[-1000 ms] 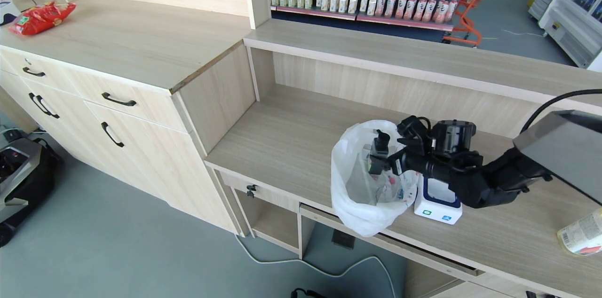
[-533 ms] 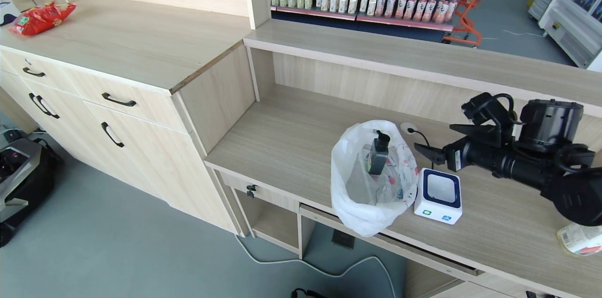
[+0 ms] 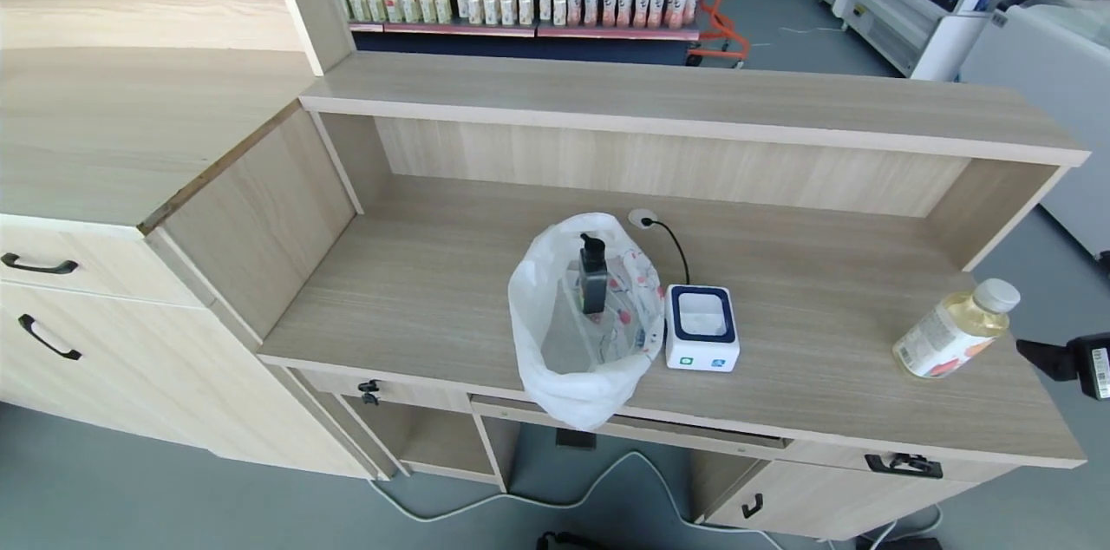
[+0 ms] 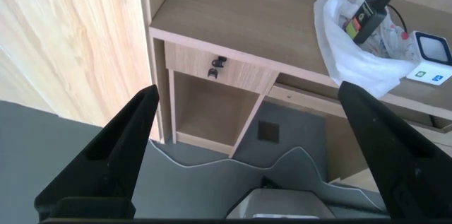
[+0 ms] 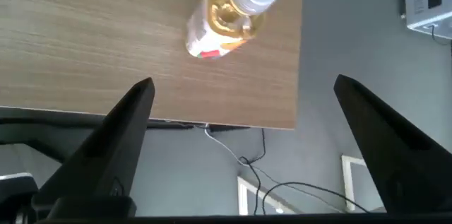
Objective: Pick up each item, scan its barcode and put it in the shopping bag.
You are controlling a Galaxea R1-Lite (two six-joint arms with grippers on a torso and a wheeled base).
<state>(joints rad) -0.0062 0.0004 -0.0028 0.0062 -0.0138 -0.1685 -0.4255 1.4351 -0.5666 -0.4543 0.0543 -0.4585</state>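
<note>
Since the bottle [image 3: 954, 331] of pale yellow liquid is not yet in hand, the step now looks to be its pickup. It appears to stand upright, white cap on top, near the right end of the bench [image 3: 824, 272] and close to the front edge, well apart from the scanner [image 3: 701, 326] and the shopping bag [image 3: 531, 324]. The right gripper [image 5: 240, 90] hangs near the bottle, just beyond that end of the bench and looking down on the cap, its jaws spread wide and holding nothing. A good grasp probably takes the bottle across its labelled body, below the shoulder, with one jaw on each side before closing. A tall, smooth, round thing like this is likely to tip or roll if a jaw nudges it first, and the edge is near enough that a push could send it off the bench. The printed code cannot be made out, so the hold should leave as much label bare as possible for turning toward the scanner's upward-facing window. The scanner sits just beside the bag, so the carry after the read should be short. A dark pump bottle [image 3: 593, 277] already stands inside the bag, so the new one should go down beside it, not on top. The left gripper [image 4: 248, 88] hangs high, out in front of the bench's left side, jaws wide open and empty
</note>
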